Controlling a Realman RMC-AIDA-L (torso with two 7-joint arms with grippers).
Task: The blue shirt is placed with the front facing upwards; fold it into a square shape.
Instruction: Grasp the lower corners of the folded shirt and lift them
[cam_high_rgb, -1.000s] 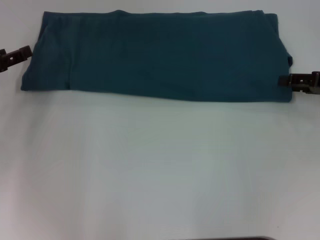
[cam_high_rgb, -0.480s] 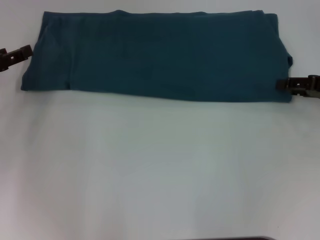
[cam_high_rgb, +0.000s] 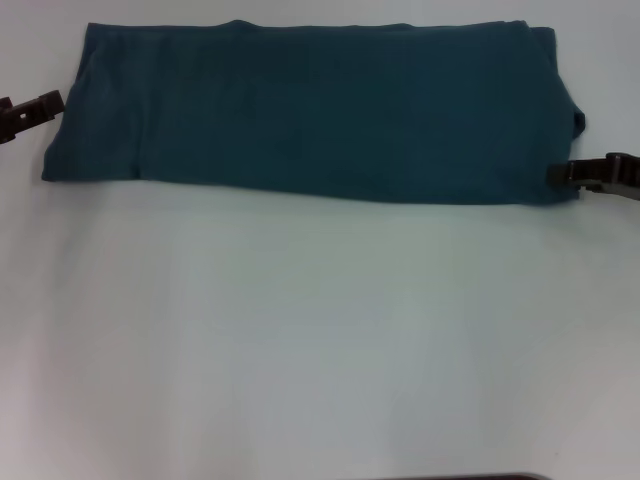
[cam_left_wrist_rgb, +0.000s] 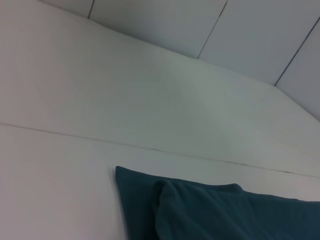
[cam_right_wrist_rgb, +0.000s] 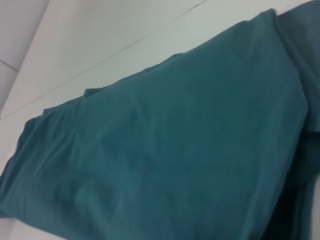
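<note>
The blue shirt (cam_high_rgb: 310, 110), a large dark teal cotton garment, lies folded into a long flat band across the far part of the white table (cam_high_rgb: 320, 340), plain side up, with no lettering showing. Its near edge runs almost straight, and its far edge sits close to the table's back. At the shirt's left end the cloth is layered, one fold line showing a little way in from the corner. My left gripper (cam_high_rgb: 30, 112), a dark clamp-like piece, sits just off that left end, apart from the cloth, low over the table; I cannot tell whether its fingers are spread or pressed together. My right gripper (cam_high_rgb: 590, 175) is at the shirt's right end, near the shirt's near corner, its dark tip touching or just overlapping the edge of the fabric; I cannot tell whether it pinches the cloth or only rests beside it. From my left wrist I see one corner of the shirt (cam_left_wrist_rgb: 200, 210) with a soft rumpled fold, lying on the table. From my right wrist the teal cloth (cam_right_wrist_rgb: 165, 150) fills most of the picture, smooth with shallow creases, a stacked edge at one end.
</note>
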